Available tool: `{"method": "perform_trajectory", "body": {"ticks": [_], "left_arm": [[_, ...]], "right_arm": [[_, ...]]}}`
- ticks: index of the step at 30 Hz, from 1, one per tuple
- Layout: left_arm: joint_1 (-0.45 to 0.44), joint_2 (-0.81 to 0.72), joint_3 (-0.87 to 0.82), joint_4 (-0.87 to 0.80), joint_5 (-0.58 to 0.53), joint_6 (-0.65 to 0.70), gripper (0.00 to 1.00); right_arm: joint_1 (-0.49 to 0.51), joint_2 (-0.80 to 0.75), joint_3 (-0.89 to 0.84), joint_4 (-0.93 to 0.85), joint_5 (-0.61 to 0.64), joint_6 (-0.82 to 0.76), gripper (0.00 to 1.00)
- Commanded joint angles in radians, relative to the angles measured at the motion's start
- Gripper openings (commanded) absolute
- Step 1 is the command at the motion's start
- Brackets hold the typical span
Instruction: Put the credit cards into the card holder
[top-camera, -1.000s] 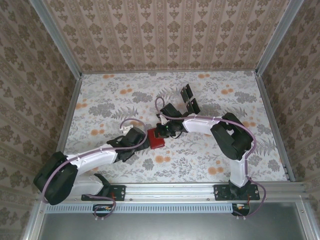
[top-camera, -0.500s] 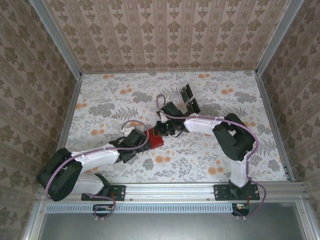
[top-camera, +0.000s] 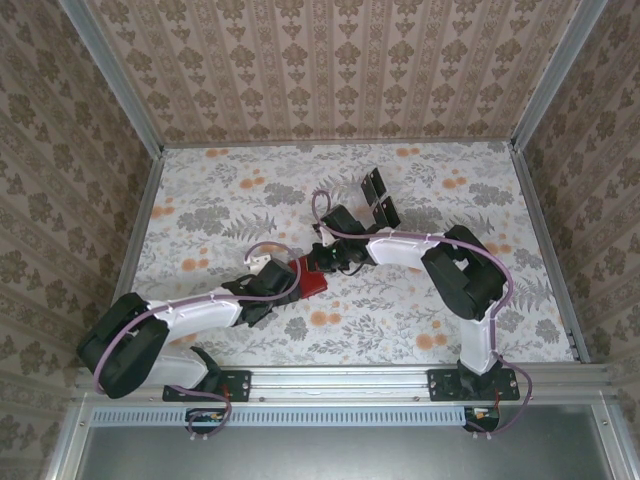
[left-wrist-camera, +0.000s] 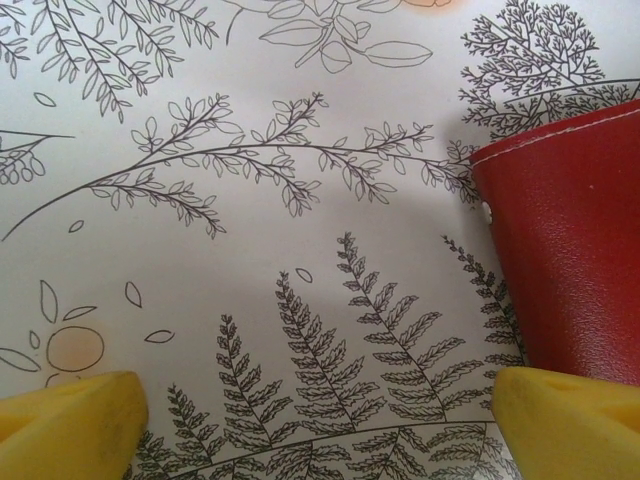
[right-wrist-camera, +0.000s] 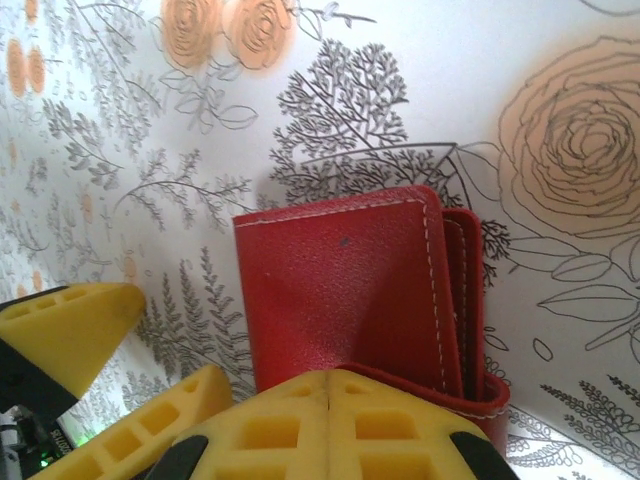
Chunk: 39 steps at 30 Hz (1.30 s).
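The red card holder (top-camera: 312, 282) lies folded on the flowered table, near the middle. My right gripper (right-wrist-camera: 330, 395) is shut, its tips pushed against the holder's (right-wrist-camera: 340, 290) near edge, where a stitched flap curls up around the right finger. My left gripper (left-wrist-camera: 320, 425) is open over bare table, its right finger (left-wrist-camera: 565, 415) beside the holder's (left-wrist-camera: 575, 240) near corner. From above, the left gripper (top-camera: 287, 276) reaches the holder from the left and the right gripper (top-camera: 322, 264) from the far right. Two black credit cards (top-camera: 374, 184) (top-camera: 386, 211) lie beyond the right arm.
Patterned walls and metal rails (top-camera: 140, 250) enclose the table. Both arms meet at the middle, the right forearm (top-camera: 400, 248) stretching across from the right. The left gripper's yellow fingers (right-wrist-camera: 70, 325) show at the left in the right wrist view.
The left gripper has come down slightly at the holder's left side. The holder has turned slightly under the right gripper's tips. Both jaws kept their state.
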Motion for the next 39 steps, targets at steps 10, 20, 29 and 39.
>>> {"method": "perform_trajectory", "body": {"ticks": [10,20,29,39], "left_arm": [[-0.003,0.049,-0.015,0.039,0.076,-0.022,0.99],[-0.003,0.046,-0.02,0.041,0.075,-0.022,0.99],[-0.003,0.036,-0.017,0.035,0.076,-0.022,0.99],[-0.004,0.013,-0.02,0.048,0.087,-0.025,0.99]], "right_arm": [[0.007,0.046,-0.047,0.025,-0.023,0.018,0.0],[0.012,0.042,-0.091,0.012,-0.003,0.016,0.0],[0.001,0.084,-0.072,-0.1,0.077,0.056,0.0],[-0.005,0.1,-0.084,-0.157,0.115,0.087,0.0]]}}
